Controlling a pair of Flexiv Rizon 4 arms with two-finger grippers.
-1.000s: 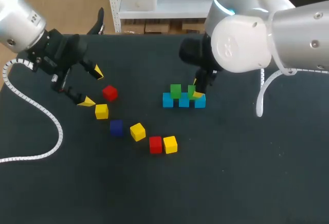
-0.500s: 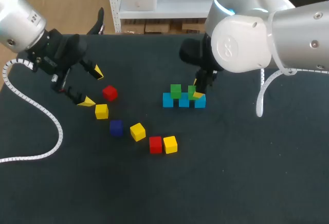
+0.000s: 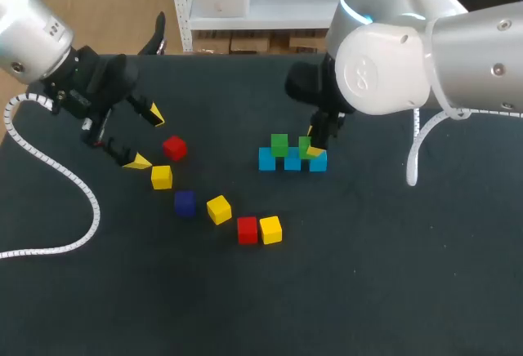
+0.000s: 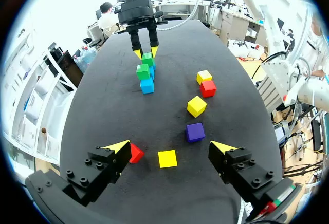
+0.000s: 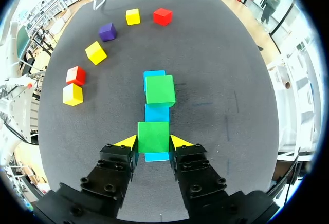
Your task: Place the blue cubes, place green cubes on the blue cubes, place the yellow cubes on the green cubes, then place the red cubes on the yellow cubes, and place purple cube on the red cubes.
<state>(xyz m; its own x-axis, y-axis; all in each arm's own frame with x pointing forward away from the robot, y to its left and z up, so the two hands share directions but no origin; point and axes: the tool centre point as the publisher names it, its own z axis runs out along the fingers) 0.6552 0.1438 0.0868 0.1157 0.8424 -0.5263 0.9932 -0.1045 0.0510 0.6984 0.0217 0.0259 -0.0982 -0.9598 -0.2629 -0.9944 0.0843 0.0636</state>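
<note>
Three blue cubes (image 3: 292, 162) lie in a row near the table's middle. One green cube (image 3: 279, 144) rests on top, over the row's left end. My right gripper (image 3: 310, 149) is shut on a second green cube (image 5: 153, 137), held down on the row's right part; its yellow tips press both sides of the cube. The other green cube (image 5: 160, 89) is just to the left of it. My left gripper (image 3: 145, 137) hangs open at the left, above a red cube (image 3: 173, 147) and a yellow cube (image 3: 162, 177). In the left wrist view that yellow cube (image 4: 167, 158) sits between the wide-open fingers.
Loose cubes curve across the table's left middle: a purple cube (image 3: 185, 202), a yellow cube (image 3: 218, 209), a red cube (image 3: 247, 229) and a yellow cube (image 3: 270, 229). A white cable (image 3: 57, 180) trails along the left side.
</note>
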